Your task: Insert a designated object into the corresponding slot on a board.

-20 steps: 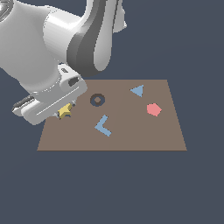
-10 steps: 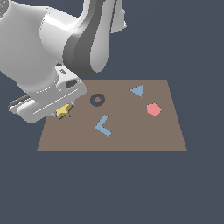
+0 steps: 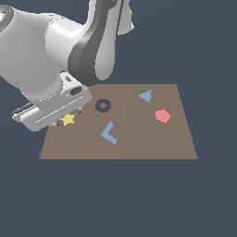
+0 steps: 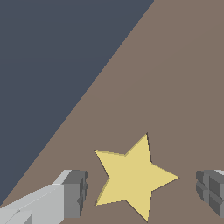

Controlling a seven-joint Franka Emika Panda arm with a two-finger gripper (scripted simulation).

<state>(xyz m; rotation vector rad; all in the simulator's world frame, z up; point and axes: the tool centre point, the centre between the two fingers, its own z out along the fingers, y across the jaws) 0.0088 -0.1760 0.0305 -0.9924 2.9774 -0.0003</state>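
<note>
The yellow star (image 4: 133,179) lies flat on the brown board (image 4: 175,87), level with its surface, with a thin dark line along some of its edges. The slot does not show as a separate cutout. My gripper (image 4: 142,190) is open, one finger (image 4: 74,192) on each side of the star with a gap to it on both sides. In the exterior view the star (image 3: 68,119) sits near the board's (image 3: 152,143) left edge, in plain view between the fingers, just below the white hand.
A dark ring-shaped cutout (image 3: 102,106) is just to the exterior view's right of the star. Further right lie a blue L-shaped piece (image 3: 109,133), a blue triangle (image 3: 145,96) and a pink pentagon (image 3: 162,115). The board's edge (image 4: 94,89) runs close beside the star.
The star, which looked thick and raised between the fingers, now lies flat on the board. The hand has shifted slightly above it.
</note>
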